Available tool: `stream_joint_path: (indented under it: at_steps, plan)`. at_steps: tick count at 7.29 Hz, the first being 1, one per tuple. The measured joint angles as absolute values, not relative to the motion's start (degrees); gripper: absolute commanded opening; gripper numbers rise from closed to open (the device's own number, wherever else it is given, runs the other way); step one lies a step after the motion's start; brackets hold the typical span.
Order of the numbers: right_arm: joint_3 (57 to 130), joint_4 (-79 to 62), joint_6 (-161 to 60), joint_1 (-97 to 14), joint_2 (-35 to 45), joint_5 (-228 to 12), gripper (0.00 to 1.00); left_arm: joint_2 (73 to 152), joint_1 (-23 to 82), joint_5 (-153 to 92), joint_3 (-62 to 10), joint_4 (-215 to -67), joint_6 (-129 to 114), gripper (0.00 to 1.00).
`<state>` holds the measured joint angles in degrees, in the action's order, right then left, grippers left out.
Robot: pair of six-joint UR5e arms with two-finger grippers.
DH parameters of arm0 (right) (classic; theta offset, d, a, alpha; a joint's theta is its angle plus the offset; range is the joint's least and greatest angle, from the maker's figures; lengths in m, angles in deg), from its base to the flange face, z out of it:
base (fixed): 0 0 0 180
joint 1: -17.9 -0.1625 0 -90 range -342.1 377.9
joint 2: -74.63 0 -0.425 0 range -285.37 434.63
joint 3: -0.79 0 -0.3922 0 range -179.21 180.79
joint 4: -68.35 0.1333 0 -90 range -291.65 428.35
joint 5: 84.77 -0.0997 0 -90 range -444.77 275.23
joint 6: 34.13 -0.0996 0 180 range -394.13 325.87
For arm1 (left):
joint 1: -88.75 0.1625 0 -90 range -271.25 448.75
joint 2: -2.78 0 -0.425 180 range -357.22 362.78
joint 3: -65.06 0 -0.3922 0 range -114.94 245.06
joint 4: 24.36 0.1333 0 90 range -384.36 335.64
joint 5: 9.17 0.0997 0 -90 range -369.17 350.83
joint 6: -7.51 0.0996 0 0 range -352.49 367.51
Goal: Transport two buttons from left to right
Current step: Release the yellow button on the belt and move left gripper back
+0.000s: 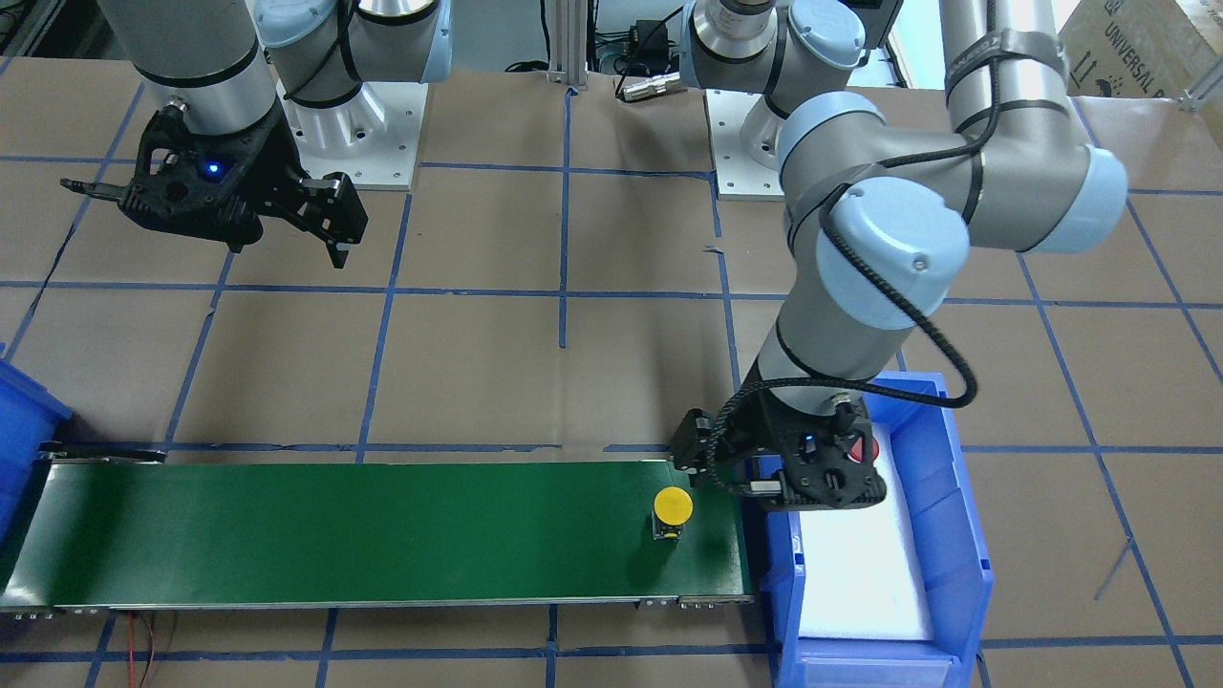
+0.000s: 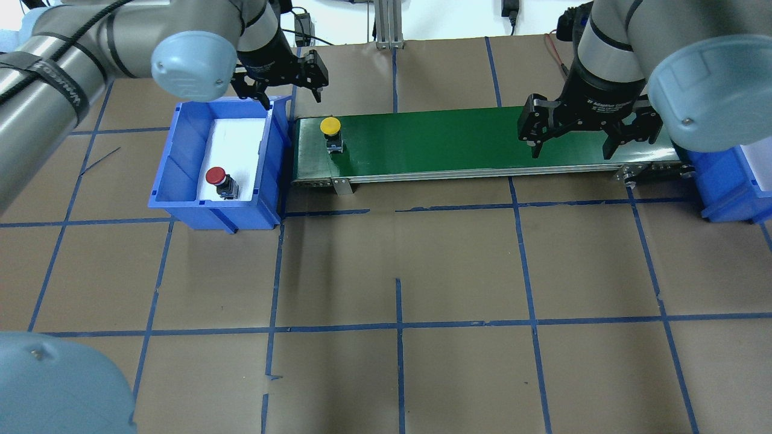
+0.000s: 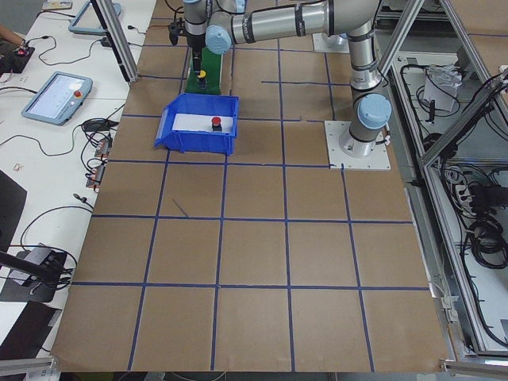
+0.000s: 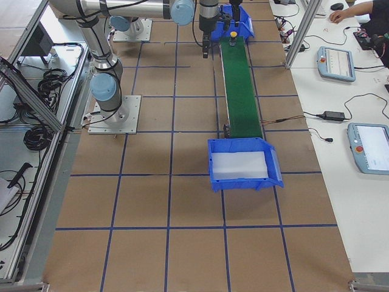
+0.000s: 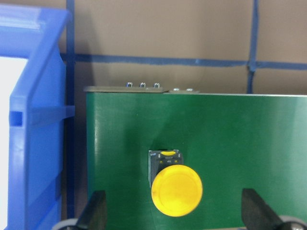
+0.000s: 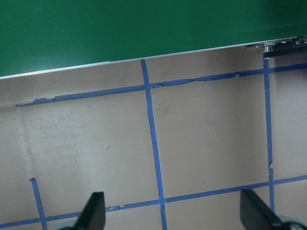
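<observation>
I see L gripper (image 2: 291, 97) wide open, empty, above yellow button (image 2: 330, 128) at belt (image 2: 452, 138) L end. Red button (image 2: 217, 178) in blue bin (image 2: 217, 212). R gripper (image 2: 570, 154) wide open, empty.

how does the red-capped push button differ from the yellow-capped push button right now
Colour: the red-capped push button has a round red cap, the yellow-capped push button a yellow one. Place: the red one sits inside the blue plastic bin on its white liner; the yellow one stands on the green conveyor belt, at the end beside that bin. Both have mushroom caps on dark switch bodies.
</observation>
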<state>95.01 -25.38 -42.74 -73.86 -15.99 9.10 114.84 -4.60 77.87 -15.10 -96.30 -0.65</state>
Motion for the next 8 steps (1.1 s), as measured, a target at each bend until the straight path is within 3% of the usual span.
stream_joint_path:
  at_steps: [4,8]
  plan:
    - [95.1,-25.4,-42.7,-73.9,-16.0,9.1,1.0,111.9,5.2,79.0,-21.3,-101.3,7.4,1.0]
    - [95.2,-25.4,-42.7,-73.9,-16.0,9.1,1.0,112.1,8.1,79.0,-27.8,-97.6,12.1,1.0]
